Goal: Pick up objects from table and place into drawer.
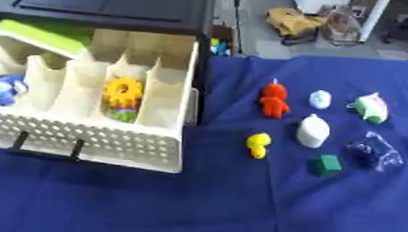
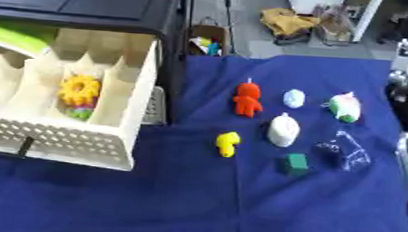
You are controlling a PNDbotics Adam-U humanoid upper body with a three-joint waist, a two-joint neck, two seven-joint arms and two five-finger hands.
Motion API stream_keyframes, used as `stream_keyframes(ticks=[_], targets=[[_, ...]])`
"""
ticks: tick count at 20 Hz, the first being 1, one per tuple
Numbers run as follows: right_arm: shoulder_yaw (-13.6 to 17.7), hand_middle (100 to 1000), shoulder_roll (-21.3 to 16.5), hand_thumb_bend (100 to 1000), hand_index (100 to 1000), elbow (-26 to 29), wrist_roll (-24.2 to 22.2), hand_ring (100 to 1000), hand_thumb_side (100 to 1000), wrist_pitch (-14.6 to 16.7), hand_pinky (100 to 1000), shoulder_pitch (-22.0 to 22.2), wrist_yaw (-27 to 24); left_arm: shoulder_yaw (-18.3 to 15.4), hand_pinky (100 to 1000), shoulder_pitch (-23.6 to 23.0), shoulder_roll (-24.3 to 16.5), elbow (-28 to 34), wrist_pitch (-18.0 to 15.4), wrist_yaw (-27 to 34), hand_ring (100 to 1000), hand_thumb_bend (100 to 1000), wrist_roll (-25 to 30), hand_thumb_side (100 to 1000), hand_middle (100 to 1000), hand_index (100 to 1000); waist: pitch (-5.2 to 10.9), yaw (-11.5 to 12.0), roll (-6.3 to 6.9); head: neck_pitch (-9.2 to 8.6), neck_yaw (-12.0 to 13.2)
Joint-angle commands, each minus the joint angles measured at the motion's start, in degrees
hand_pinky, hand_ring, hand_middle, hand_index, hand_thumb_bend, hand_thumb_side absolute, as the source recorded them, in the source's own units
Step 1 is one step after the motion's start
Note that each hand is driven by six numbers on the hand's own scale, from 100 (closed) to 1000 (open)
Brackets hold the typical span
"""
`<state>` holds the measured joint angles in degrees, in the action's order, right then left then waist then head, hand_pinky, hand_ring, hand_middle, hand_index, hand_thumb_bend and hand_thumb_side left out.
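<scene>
- Neither robot hand shows in either view, so how far open they are, and whether they hold anything, cannot be told.
- Left eye view: drawer [image 1: 110, 138] stands pulled open at left on the blue worktop [image 1: 194, 207]; a yellow gear toy [image 1: 122, 91] and a blue item [image 1: 3, 90] lie in separate compartments.
- Right eye view: loose objects lie right of the drawer, well apart from it: red figure [image 2: 247, 99], yellow duck [image 2: 228, 143], white bottle [image 2: 283, 129], green cube [image 2: 296, 163], clear wrapper [image 2: 346, 150].
- Judgement: right arm sits nearer; the duck is closest to the drawer.
</scene>
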<state>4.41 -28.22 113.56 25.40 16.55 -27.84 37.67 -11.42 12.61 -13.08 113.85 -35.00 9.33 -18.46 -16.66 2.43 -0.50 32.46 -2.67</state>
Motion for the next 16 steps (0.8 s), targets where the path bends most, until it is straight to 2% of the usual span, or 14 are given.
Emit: stream_keyframes(ticks=[1,3,5,8,13,16], targets=[[-1.49,688,-3.88,187,861,0.48,-2.2,752,972,-1.69,722,-2.5,-0.05,0.3,443,-0.11,-1.36,0.74,0.05,0.17,628,281,0.38,1000,627,848,1.81,0.1,-0.27,1.11,-0.51],[-3.83,688,-6.25,187,861,-1.0,-3.71,752,972,-3.16,722,-4.87,1.3,0.32,443,-0.24,-1.35,0.74,0.06,0.3,628,281,0.42,1000,627,848,1.95,0.05,-0.14,1.36,-0.7],[-6.33,713,-8.76,253,872,-2.9,-5.26,768,978,-4.71,730,-7.37,2.5,0.39,443,-0.45,-1.44,0.74,0.08,0.42,627,282,0.49,1000,627,848,2.32,-0.06,-0.08,2.13,-1.53],[-10.15,731,-12.6,279,886,-6.57,-7.63,776,985,-7.08,733,-11.22,4.61,0.6,443,-0.69,-1.51,0.74,0.13,0.72,627,281,0.65,1000,627,848,2.82,0.05,0.04,2.72,-2.6],[-16.36,775,-18.81,306,909,-12.98,-11.59,804,986,-11.03,743,-16.89,5.3,0.91,443,-0.98,-1.43,0.74,0.21,1.21,627,282,1.08,1000,627,847,3.35,0.82,0.15,2.74,-3.91],[-19.82,797,-20.85,318,914,-16.97,-14.04,819,976,-13.09,752,-19.36,6.44,1.05,443,-1.18,-1.51,0.74,0.2,1.43,627,283,1.34,1000,628,847,3.58,1.16,0.11,2.64,-4.23]])
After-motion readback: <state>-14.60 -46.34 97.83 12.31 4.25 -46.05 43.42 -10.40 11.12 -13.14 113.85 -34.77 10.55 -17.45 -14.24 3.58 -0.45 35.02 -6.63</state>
